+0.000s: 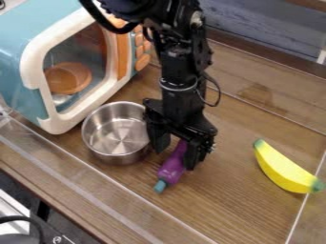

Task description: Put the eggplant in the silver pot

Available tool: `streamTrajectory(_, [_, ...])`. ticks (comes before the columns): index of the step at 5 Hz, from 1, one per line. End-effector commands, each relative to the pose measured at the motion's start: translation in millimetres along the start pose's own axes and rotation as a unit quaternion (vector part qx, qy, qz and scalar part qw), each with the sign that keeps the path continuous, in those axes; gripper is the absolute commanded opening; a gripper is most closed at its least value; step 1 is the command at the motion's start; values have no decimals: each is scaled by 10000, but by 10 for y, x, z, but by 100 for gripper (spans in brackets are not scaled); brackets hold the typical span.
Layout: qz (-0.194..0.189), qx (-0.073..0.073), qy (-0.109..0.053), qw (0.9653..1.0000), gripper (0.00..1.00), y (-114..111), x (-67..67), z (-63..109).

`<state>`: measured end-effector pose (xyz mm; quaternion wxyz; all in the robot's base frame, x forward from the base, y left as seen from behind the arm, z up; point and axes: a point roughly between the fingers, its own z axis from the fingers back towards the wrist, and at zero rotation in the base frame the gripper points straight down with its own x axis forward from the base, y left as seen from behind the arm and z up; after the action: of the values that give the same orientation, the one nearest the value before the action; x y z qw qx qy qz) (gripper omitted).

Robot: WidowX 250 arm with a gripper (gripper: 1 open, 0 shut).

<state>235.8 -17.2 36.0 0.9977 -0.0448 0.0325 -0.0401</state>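
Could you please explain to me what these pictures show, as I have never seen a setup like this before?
All the pictures come from one camera, looking down at a wooden surface from the same side. The black machine reaching in from the top is a robot arm. At its lower end is the end effector, the part that grasps; its fingers are open, coming down around a purple toy eggplant with a teal cap. The eggplant lies on the surface, and I see no grip on it.

Beside it stands a shiny silver pot, where the eggplant is meant to go. Off to the other side is a yellow banana. Behind the pot is a light-blue toy microwave with an orange plate inside.
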Motion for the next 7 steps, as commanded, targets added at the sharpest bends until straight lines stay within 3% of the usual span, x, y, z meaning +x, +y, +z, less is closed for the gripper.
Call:
streamTrajectory(1, [-25, -4, -326, 9995, 100, 8, 45, 139])
streamTrajectory(7, [73, -73, -418, 9991, 100, 13, 37, 141])
